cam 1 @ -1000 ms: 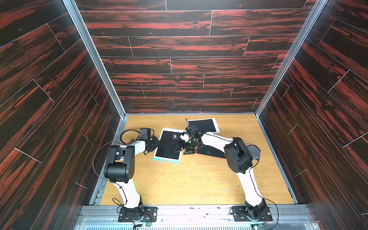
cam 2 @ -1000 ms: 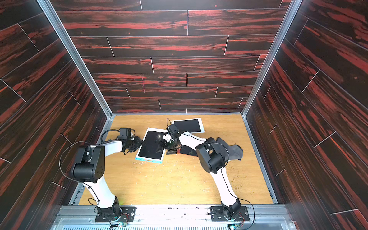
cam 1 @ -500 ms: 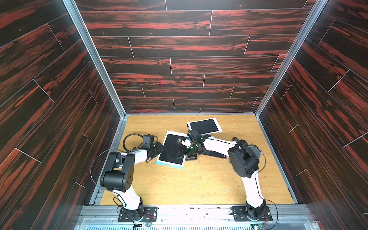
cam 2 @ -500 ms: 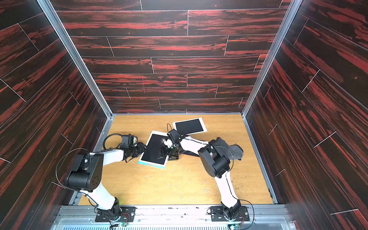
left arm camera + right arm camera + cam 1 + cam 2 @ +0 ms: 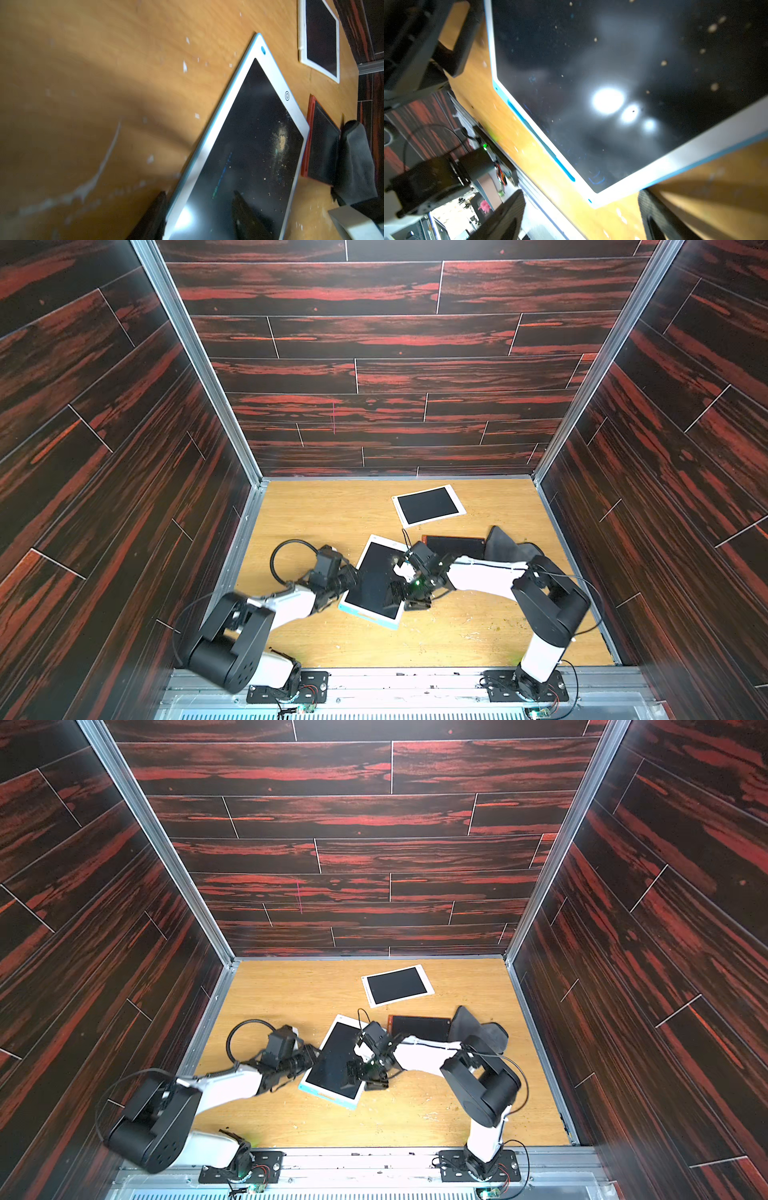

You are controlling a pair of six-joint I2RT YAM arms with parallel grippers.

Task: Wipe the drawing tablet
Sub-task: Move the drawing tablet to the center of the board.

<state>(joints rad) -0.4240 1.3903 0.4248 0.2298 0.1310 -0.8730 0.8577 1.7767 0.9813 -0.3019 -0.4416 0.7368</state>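
The drawing tablet (image 5: 374,580) has slid nearer the bases, both arms with it. In both top views we see it askew on the flecked wooden table (image 5: 324,510), dark plank walls (image 5: 374,364) all round. The left gripper (image 5: 352,577) is blurred at its edge, the right gripper (image 5: 402,596) over its near corner. That arm half-hides a red tablet (image 5: 453,545) and grey cloth (image 5: 505,541).

Left wrist: fingers (image 5: 154,216), cut off, half-spread astride the tablet's edge; powder smudge (image 5: 281,137) on the screen.

Right wrist: fingers (image 5: 508,218) spread wide, gripping nothing; glare washes the screen.

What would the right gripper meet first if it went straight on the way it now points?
Probably the blue-edged drawing tablet: its white corner lies just ahead of the right gripper, between the open jaws. Depth is unclear; the table might come first.
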